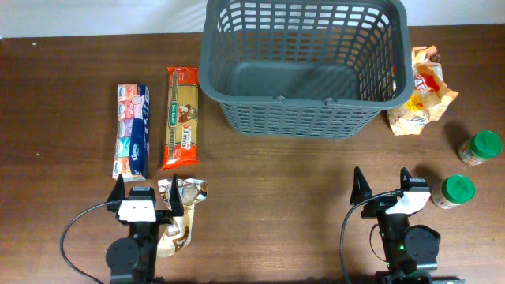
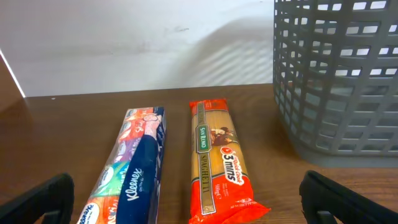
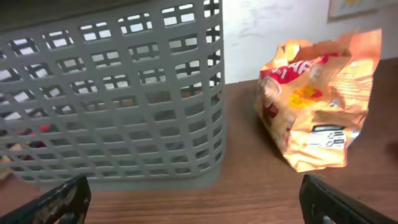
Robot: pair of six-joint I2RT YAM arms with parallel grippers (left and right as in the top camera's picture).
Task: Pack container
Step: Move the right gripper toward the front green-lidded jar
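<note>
Wooden table (image 1: 276, 173), grey container (image 1: 304, 101) bare inside, spaghetti packet (image 1: 181, 117) beside it

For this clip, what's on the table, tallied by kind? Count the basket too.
Basket: 1
Tissue pack: 1
Spaghetti packet: 1
Crumpled foil pouch: 1
Orange snack bag: 1
Green-lidded jars: 2
Total: 7
</note>
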